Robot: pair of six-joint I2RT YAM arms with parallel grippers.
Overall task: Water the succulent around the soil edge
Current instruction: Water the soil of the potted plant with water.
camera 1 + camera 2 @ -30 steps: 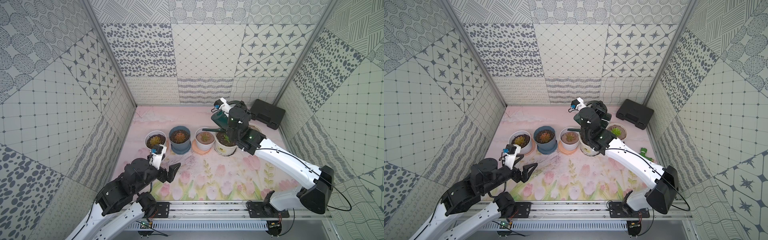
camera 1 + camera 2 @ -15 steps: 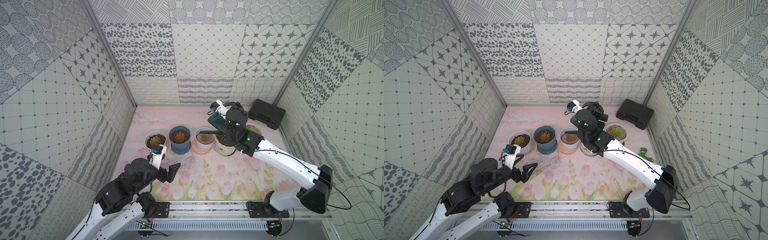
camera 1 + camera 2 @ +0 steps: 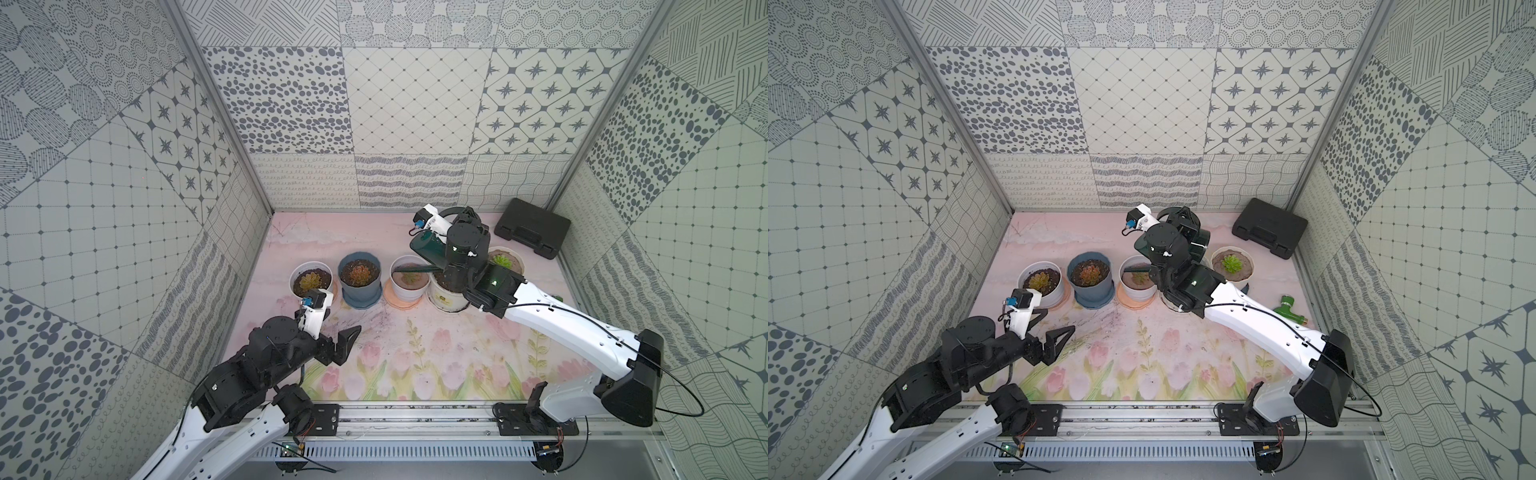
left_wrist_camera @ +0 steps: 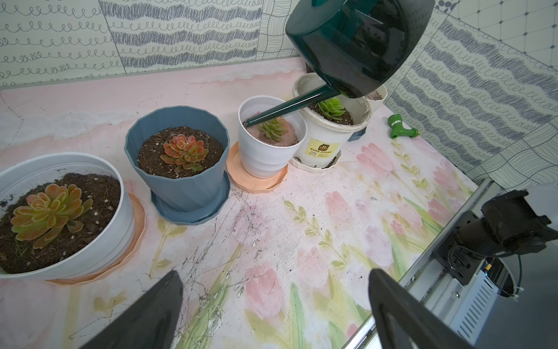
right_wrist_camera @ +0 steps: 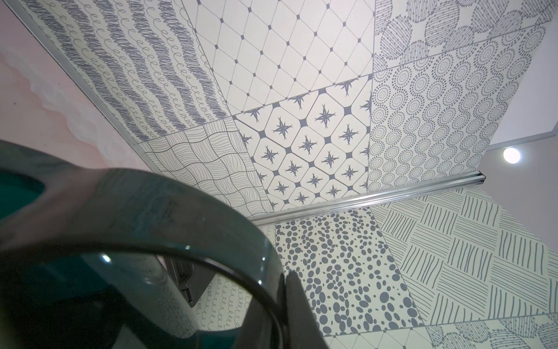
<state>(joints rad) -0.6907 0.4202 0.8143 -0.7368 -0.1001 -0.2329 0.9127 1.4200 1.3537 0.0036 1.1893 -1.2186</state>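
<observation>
Spout [image 4: 280, 111] has swung left w/ the can [image 4: 356, 45] my right gripper [image 3: 1183, 222] is clamped tight on, so water may hit the pink-green rosette's pot [image 4: 265, 157], not the succulent [image 3: 1232, 263] at row's right end.

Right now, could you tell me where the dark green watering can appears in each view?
Both top views: watering can above the pot row, partly under the right wrist.
Left wrist view: raised above the pots, spout down.
Right wrist view: close up, handle filling the foreground.
Landmark: white pot under the spout tip; absent from right wrist view.
</observation>
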